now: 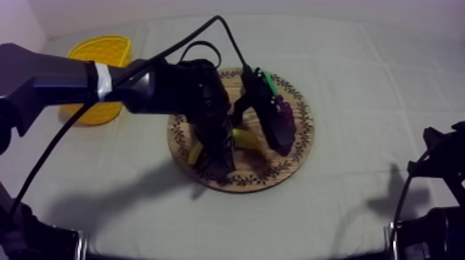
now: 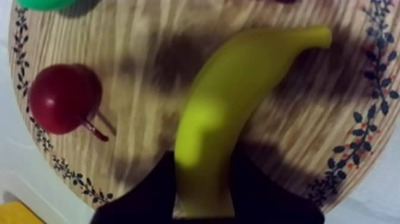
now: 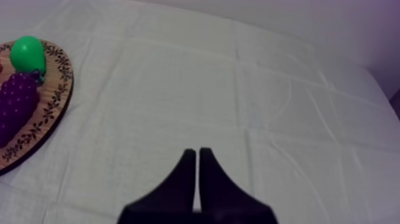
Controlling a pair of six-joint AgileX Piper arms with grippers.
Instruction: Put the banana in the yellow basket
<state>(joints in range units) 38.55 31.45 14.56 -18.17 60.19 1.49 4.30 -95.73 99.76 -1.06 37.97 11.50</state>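
Note:
The yellow banana (image 2: 238,89) lies across the round wooden board (image 2: 309,119), its lower end held between the two black fingers of my left gripper (image 2: 202,164), which is shut on it. From above, the left gripper (image 1: 221,149) reaches down onto the board (image 1: 290,162), with bits of banana (image 1: 247,140) showing beside it. The yellow basket (image 1: 100,76) stands at the far left, behind the left arm. My right gripper (image 3: 197,153) is shut on nothing and rests low at the right (image 1: 436,173), far from the board.
On the board are a small red fruit (image 2: 62,98), purple grapes (image 1: 284,119) (image 3: 16,104) and a green pear (image 3: 28,52). The left arm spans the space between basket and board. Bare cloth lies to the right of the board.

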